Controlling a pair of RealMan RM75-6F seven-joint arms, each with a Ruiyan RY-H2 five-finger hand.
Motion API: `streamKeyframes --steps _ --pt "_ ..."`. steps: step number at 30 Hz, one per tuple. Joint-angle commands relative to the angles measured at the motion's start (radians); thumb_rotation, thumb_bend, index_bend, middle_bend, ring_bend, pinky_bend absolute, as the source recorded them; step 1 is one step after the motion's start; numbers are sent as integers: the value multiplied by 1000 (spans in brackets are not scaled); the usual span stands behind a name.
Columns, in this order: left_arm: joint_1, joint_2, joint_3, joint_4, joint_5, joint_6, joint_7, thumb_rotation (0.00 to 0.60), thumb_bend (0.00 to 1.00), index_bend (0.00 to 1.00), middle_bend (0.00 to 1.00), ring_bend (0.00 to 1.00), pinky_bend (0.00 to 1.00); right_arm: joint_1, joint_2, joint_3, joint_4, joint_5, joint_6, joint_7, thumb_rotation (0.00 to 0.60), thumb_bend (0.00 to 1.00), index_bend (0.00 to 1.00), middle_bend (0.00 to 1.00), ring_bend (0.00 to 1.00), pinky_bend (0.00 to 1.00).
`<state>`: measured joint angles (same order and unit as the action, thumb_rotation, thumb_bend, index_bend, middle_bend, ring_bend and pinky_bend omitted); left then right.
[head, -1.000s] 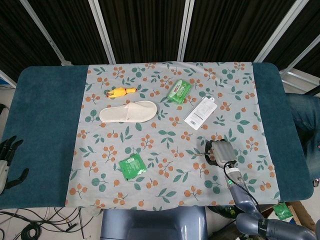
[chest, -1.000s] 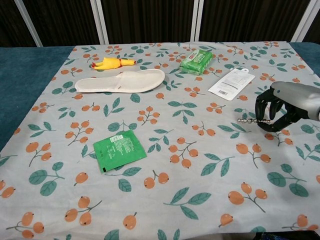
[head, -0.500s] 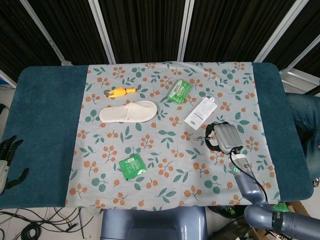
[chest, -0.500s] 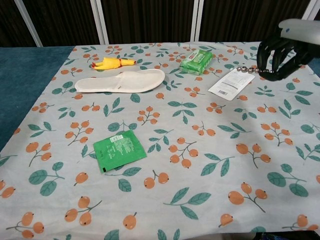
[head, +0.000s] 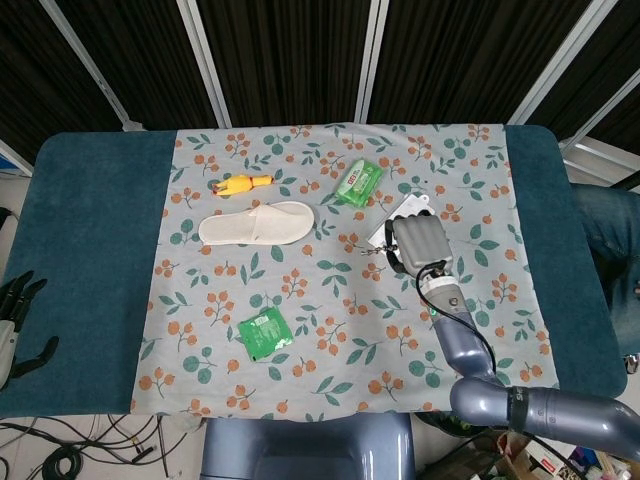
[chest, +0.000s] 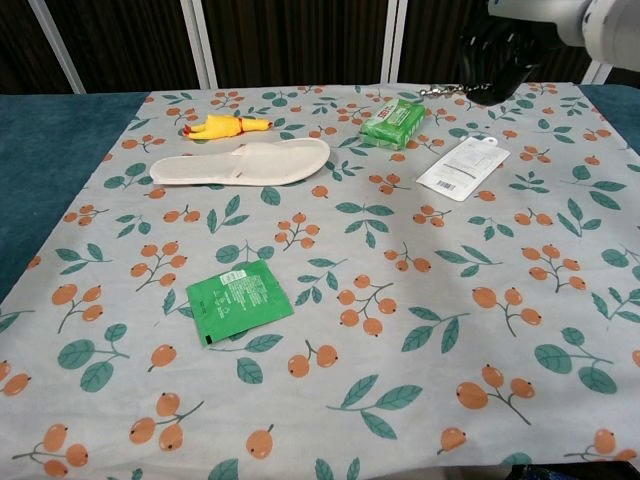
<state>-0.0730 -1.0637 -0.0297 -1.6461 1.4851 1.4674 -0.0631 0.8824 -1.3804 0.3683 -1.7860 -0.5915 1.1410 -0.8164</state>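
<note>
One beaded metal chain (chest: 445, 90) (in right robot hand (head: 420, 245))

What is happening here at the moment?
The right hand holds a small beaded metal chain raised above the flowered cloth, over the white packet. The left hand is open over the table's left end. A slipper, a yellow toy and green packs lie untouched.
</note>
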Motion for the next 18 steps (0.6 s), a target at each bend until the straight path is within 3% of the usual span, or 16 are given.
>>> streamKeyframes --steps 1,9,18 --pt "1 0 -1 0 -1 1 -4 600 335 89 3 27 122 52 -55 0 50 66 20 -44 600 488 620 450 466 295" --pt "0 2 -1 3 -1 -3 -23 600 335 90 3 27 122 116 -118 3 95 132 36 -72 600 489 621 451 466 295" --pt "-3 -1 -5 -25 -9 -6 6 600 335 89 3 27 122 128 -103 7 70 154 38 -41 600 488 624 451 466 295"
